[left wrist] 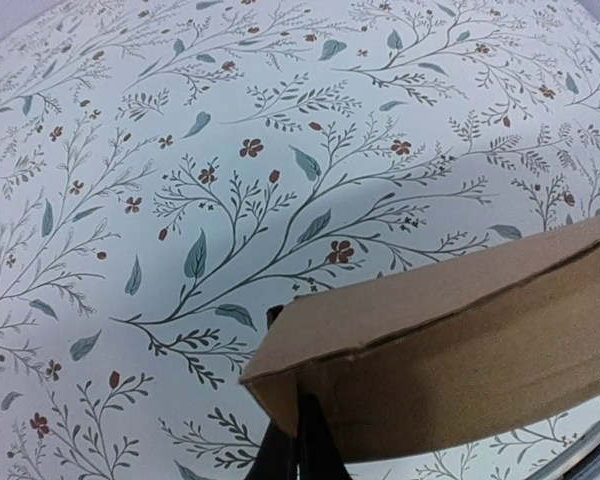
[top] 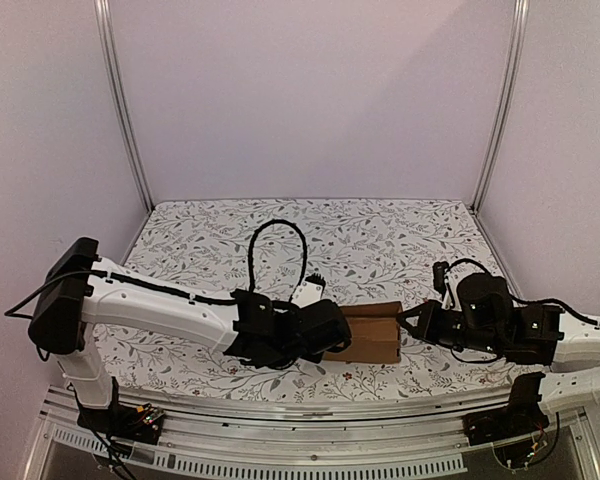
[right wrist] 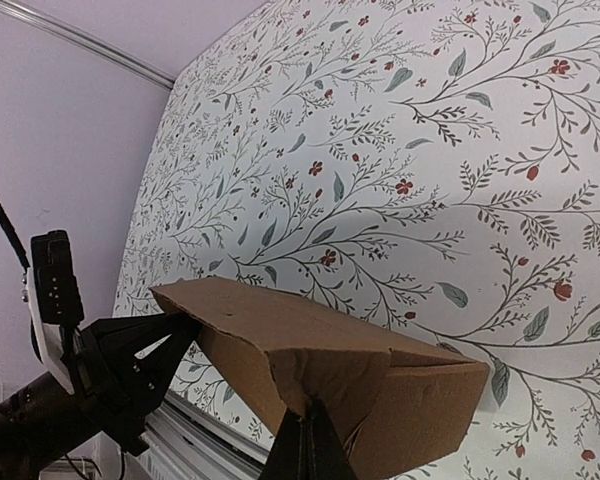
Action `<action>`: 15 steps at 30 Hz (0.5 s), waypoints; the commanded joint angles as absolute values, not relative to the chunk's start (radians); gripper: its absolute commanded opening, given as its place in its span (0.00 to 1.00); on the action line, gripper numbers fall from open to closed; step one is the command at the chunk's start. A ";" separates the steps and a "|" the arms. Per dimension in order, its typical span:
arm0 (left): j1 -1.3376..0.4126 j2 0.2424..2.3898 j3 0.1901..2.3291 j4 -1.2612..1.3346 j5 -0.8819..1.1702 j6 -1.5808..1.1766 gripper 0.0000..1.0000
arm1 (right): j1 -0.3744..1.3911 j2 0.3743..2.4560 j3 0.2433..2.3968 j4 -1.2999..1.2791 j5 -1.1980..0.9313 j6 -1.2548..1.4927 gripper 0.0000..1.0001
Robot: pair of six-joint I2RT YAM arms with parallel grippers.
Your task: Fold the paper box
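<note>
The paper box (top: 372, 336) is being held between the two grippers, over the near part of the flowered table cover (top: 380, 240), close to the front edge. It is being shown as a long body of plain brown cardboard, lying across from left to right. Its left end is being pinched by the closed left gripper (top: 340, 335), and its right end is being pinched by the closed right gripper (top: 410, 325). Whether the box is touching the cover cannot be told.

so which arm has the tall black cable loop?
The left arm: its cable arches high over the wrist; the right arm shows only a low one.
</note>
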State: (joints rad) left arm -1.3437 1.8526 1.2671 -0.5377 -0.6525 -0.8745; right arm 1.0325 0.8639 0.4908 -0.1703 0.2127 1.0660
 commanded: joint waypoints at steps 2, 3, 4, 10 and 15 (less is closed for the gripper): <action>-1.369 1.944 1.223 -0.660 -0.519 -0.852 0.00 | 1.037 0.864 0.494 -0.125 0.221 1.079 0.00; -1.369 1.943 1.223 -0.660 -0.519 -0.851 0.00 | 1.038 0.864 0.486 -0.123 0.219 1.078 0.00; -1.368 1.943 1.224 -0.661 -0.519 -0.852 0.00 | 1.038 0.862 0.478 -0.123 0.217 1.081 0.00; -1.368 1.954 1.237 -0.662 -0.515 -0.847 0.00 | 1.038 0.868 0.473 -0.183 0.214 1.036 0.13; -1.368 1.971 1.255 -0.674 -0.514 -0.844 0.00 | 1.038 0.833 0.488 -0.329 0.276 0.960 0.39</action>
